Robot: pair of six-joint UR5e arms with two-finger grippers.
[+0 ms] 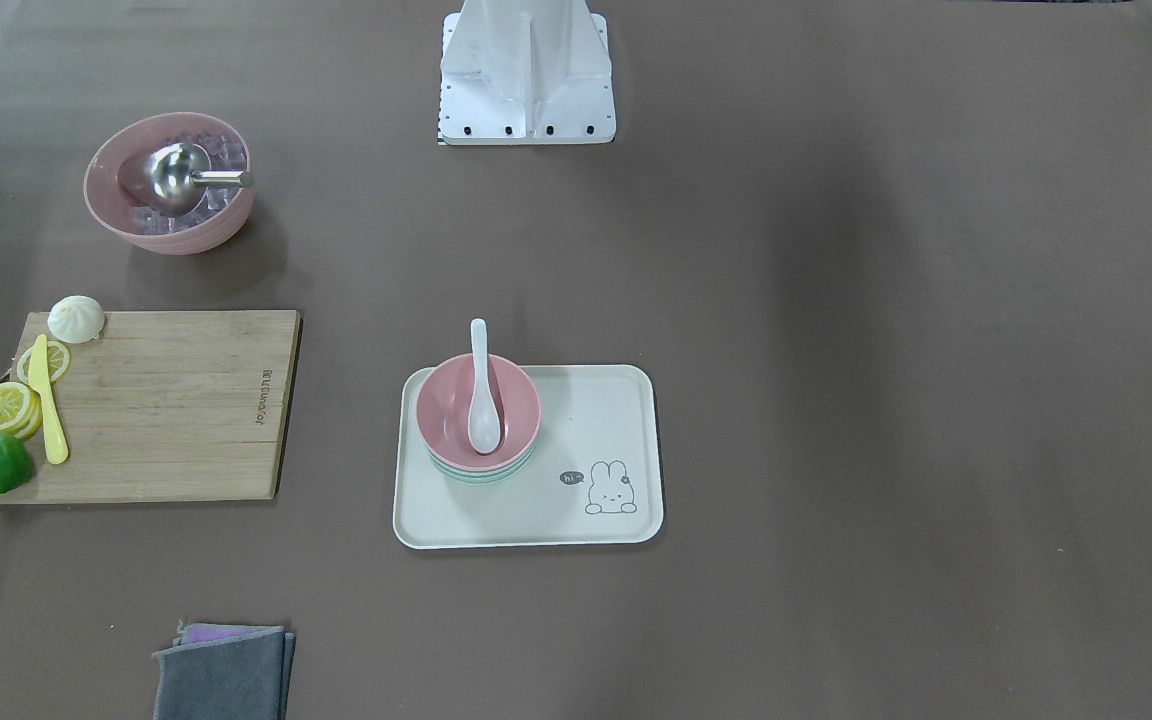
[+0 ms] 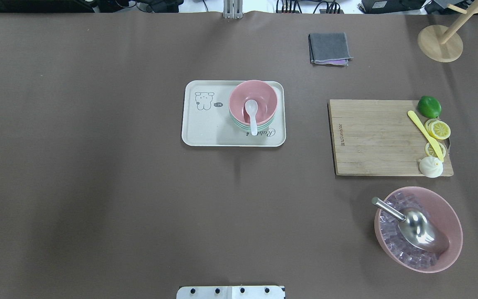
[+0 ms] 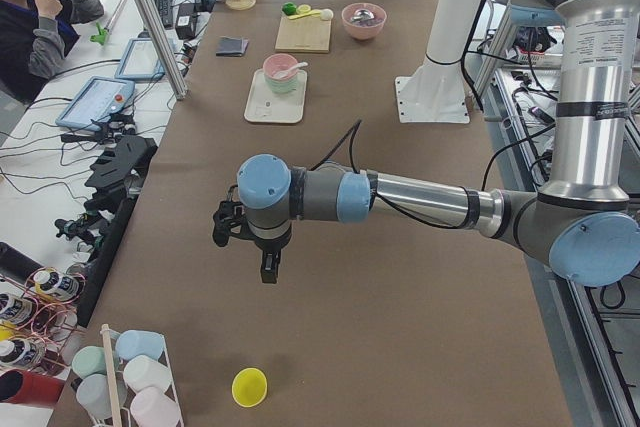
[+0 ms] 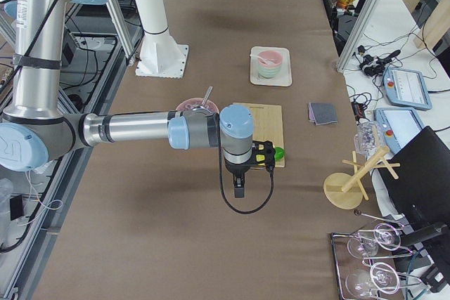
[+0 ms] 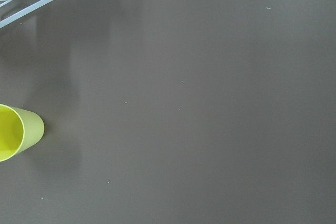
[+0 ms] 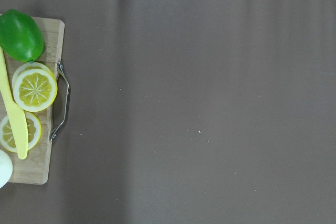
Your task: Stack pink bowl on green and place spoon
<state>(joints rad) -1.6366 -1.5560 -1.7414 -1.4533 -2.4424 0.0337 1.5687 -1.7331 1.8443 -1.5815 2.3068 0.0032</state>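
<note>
The pink bowl (image 1: 511, 398) sits nested on the green bowl (image 1: 481, 475), of which only the rim shows, at one end of a cream tray (image 1: 576, 520). The white spoon (image 1: 482, 395) lies inside the pink bowl, its handle over the rim on the robot's side. From overhead the pink bowl (image 2: 264, 97) and spoon (image 2: 251, 114) show the same. My left gripper (image 3: 266, 272) hangs over bare table far from the tray, near a yellow cup (image 3: 249, 387). My right gripper (image 4: 239, 190) hangs beyond the cutting board (image 4: 261, 126). Whether either is open or shut, I cannot tell.
A larger pink bowl (image 1: 168, 180) holds ice cubes and a metal scoop. The wooden cutting board (image 1: 166, 410) carries a lime, lemon slices, a yellow knife and a white bun. A folded grey cloth (image 1: 224, 675) lies near the far edge. A wooden stand (image 2: 440, 41) is at a corner.
</note>
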